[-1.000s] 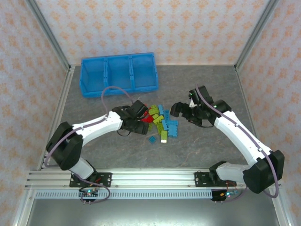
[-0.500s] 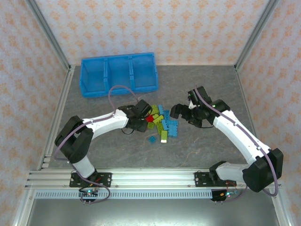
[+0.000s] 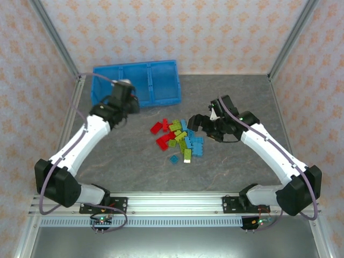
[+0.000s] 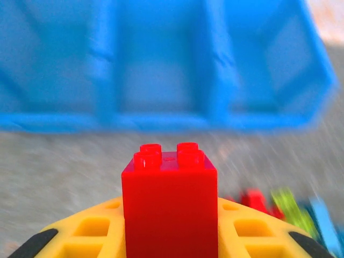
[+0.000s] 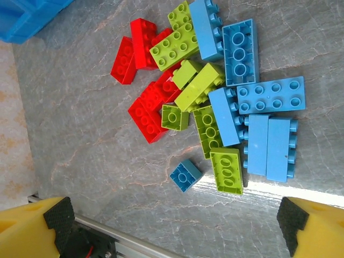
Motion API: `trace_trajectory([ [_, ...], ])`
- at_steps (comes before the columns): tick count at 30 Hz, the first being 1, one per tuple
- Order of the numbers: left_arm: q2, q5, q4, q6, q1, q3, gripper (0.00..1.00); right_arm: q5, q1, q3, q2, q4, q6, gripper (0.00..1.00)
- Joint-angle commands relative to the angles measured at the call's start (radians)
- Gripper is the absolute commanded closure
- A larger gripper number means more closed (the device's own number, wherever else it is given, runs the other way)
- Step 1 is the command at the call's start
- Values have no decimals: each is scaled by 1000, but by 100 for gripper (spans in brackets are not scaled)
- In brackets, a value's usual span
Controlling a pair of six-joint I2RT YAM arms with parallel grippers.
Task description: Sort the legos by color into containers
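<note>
The left gripper (image 3: 124,98) hangs at the near wall of the blue tray (image 3: 164,100), fingers clamped on a red brick (image 4: 169,204) held studs-up (the wrist view is blurred). This looks like the carry-and-drop step. Next it needs to get over one compartment, let go, and keep that compartment for red. The other legos (image 3: 180,138) lie in a mixed heap mid-table, well apart from the tray. The right gripper (image 3: 200,122) hovers beside the heap, fingers spread wide, holding nothing. No brand or writing is legible.
</note>
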Motion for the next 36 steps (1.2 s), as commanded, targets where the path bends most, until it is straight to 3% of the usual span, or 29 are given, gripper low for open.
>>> trace_trajectory([
  [1,151,-21,11,-39,143,125,76,-5,6,25,10,21,21,1],
  [5,394,47,-39,-76,264,319,77,19,6,3,-29,19,31,1],
  [11,659,145,-63,-115,350,492,77,65,6,-41,-89,20,55,1],
  [16,728,145,-98,-68,351,577,63,68,6,-58,-124,10,67,1],
  [20,669,118,-76,-61,352,540,48,84,6,-55,-124,5,71,1],
  [26,486,147,-37,-67,351,441,48,101,6,-46,-98,21,72,1],
  [30,271,287,13,-112,329,316,49,204,6,-42,-21,17,68,1],
  [32,143,335,36,-87,268,244,49,235,9,-40,36,12,54,4],
  [36,-60,307,-8,54,79,147,48,261,36,-52,153,24,40,5],
])
